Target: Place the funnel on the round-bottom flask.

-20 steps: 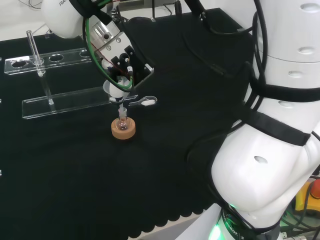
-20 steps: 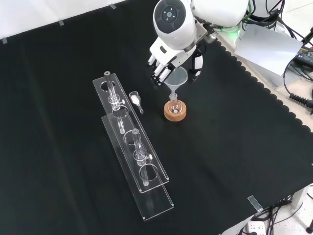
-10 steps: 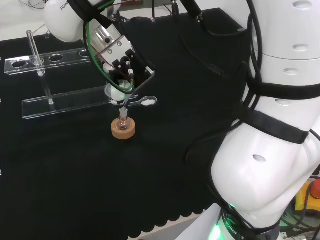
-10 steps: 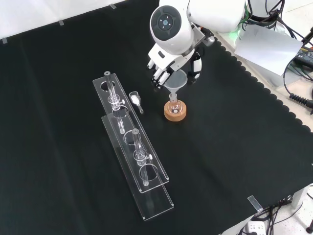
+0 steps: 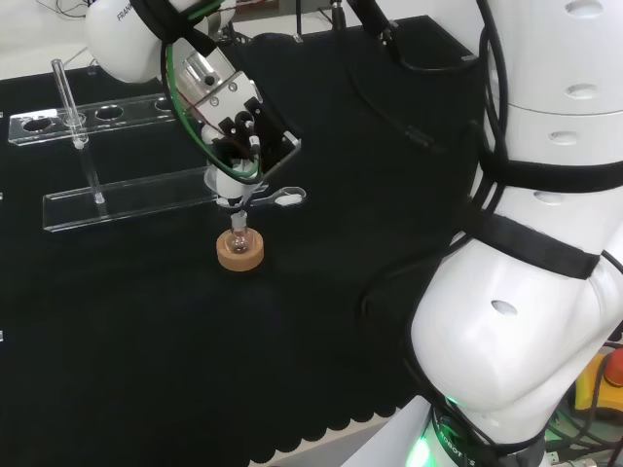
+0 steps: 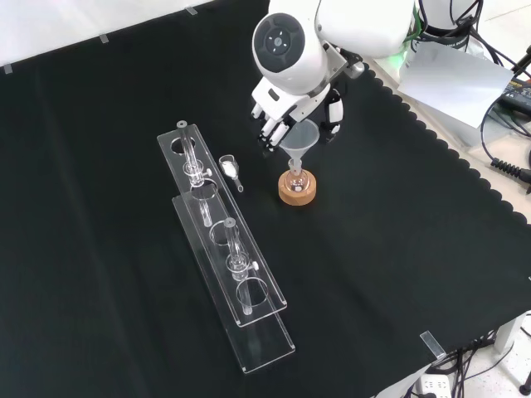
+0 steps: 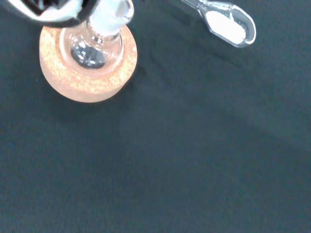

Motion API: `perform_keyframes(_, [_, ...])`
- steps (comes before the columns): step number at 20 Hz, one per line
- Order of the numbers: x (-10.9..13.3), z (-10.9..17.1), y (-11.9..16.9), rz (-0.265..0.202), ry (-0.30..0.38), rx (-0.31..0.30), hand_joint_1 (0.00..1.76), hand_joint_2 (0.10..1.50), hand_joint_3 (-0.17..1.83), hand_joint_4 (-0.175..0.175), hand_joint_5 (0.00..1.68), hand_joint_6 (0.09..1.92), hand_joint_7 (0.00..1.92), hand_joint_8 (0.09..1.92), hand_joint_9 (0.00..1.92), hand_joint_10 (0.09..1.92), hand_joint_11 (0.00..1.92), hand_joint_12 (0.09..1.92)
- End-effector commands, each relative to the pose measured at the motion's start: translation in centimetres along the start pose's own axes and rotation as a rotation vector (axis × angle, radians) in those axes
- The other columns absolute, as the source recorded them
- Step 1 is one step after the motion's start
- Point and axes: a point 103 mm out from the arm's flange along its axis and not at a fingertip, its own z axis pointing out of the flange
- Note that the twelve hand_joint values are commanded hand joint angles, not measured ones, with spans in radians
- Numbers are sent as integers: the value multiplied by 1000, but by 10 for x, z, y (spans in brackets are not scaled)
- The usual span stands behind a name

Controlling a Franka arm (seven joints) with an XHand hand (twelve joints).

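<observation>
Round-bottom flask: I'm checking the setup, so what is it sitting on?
The round-bottom flask sits in a cork ring on the black cloth. The flask covers the middle of the ring.

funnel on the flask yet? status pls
Done: the funnel is picked up and brought over the round-bottom flask, which sits in its cork ring. In hand: the hand is curled round the funnel's rim, its stem pointing down at the flask's neck in the front view. Left: seat the funnel, then let go; I can't tell if the stem is inside the neck.
</observation>
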Motion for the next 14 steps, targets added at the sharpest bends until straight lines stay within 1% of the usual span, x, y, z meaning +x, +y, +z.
perform_keyframes(1, [-3, 5, 1, 2, 16, 61, 773, 588, 721, -21, 403, 274, 405, 634, 866, 460, 539, 1291])
perform_keyframes(4, [-3, 4, -1, 7, 7, 52, 725, 575, 680, -26, 311, 104, 248, 661, 747, 532, 457, 1334])
perform_keyframes(5, [-3, 4, -2, 7, 6, 53, 712, 572, 667, -27, 293, 87, 217, 664, 724, 548, 440, 1340])
perform_keyframes(8, [-2, 1, -5, 7, 4, 42, 675, 563, 632, -26, 264, 87, 173, 665, 687, 571, 409, 1351])
perform_keyframes(10, [-2, 0, -8, 10, 0, 46, 645, 559, 605, -26, 257, 87, 159, 665, 673, 581, 397, 1357])
perform_keyframes(14, [-4, -2, -15, 10, 7, 25, 609, 566, 538, -25, 252, 87, 145, 665, 647, 599, 380, 1366])
